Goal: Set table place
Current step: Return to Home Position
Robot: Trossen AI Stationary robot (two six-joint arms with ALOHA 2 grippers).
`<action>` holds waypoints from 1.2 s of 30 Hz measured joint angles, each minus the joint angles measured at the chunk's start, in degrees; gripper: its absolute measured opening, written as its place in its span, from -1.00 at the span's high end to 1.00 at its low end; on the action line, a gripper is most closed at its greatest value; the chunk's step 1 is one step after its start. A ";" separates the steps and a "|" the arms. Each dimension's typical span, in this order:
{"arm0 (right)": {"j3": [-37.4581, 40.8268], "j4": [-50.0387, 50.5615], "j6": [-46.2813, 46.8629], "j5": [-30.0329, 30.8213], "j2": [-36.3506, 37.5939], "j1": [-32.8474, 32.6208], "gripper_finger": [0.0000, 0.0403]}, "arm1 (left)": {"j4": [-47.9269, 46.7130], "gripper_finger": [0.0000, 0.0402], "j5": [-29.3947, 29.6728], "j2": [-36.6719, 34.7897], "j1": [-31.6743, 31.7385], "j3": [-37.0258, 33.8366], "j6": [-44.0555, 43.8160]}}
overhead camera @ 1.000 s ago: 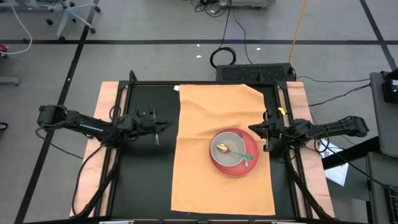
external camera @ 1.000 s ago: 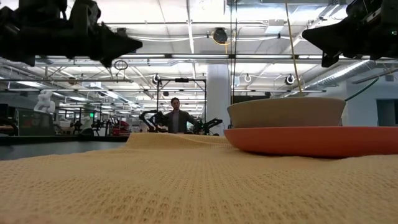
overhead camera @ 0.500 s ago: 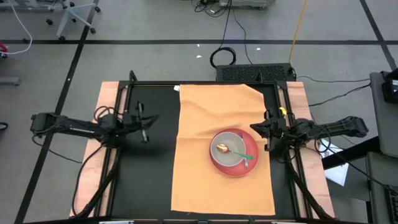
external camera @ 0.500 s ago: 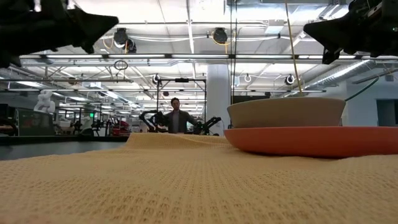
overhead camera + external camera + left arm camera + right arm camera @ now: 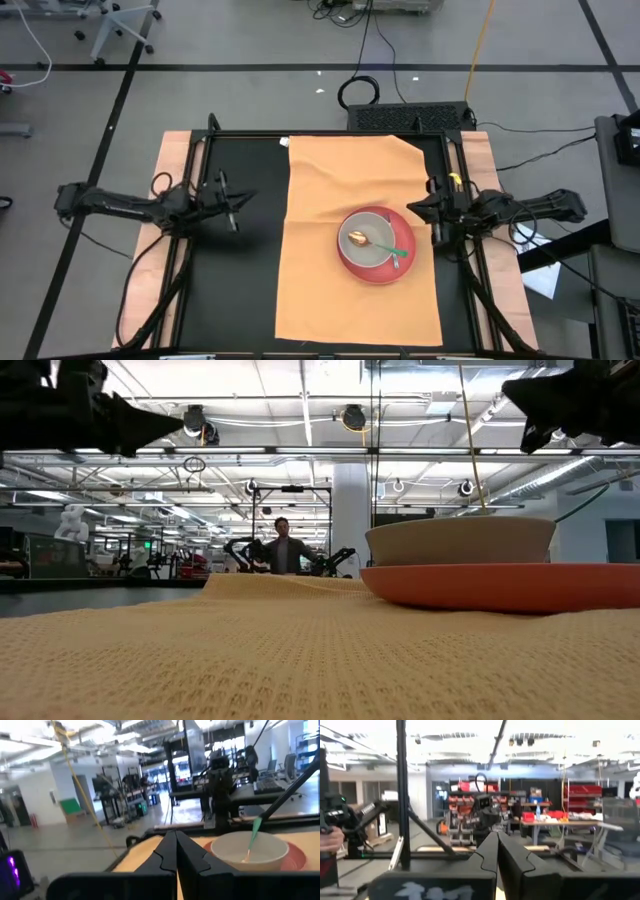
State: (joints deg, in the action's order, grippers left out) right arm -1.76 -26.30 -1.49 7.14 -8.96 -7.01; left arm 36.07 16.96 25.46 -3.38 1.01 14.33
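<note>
The left gripper (image 5: 240,197) hangs over the bare black surface (image 5: 235,285) on the left side, well apart from the table place (image 5: 330,180), and its own wrist view shows its fingers (image 5: 167,852) pressed together with nothing between them. The right gripper (image 5: 414,208) sits at the right edge of the table place, just beside the red plate (image 5: 385,276), its fingers (image 5: 489,851) likewise closed and holding nothing. The orange-tan cloth lies slightly wrinkled down the middle-right of the surface. The plate rests on the right half of the cloth, with a pale bowl (image 5: 372,255) standing on the plate. A spoon (image 5: 358,239) lies in the bowl, and its green handle (image 5: 399,252) leans out over the rim on the side nearer the right gripper. In the low view both grippers are raised above the cloth.
</note>
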 joint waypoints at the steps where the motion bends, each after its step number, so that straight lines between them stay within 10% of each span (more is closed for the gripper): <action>1: 0.00 0.01 -0.22 -0.02 1.01 -0.32 1.00 | -0.27 1.00 1.00 -1.27 -1.36 -0.03 1.17; 9: 0.00 3.28 -2.51 0.02 8.94 -2.34 1.00 | -4.32 1.00 10.24 -8.91 -9.00 -0.06 6.03; 36: 0.00 16.68 -3.94 0.25 8.78 -2.48 1.00 | -21.02 1.00 7.60 -10.11 -15.51 -0.06 -7.22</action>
State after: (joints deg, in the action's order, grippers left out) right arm -1.76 -9.62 -5.43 7.39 -0.19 -9.50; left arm 15.05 24.56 15.35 -18.90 0.95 7.11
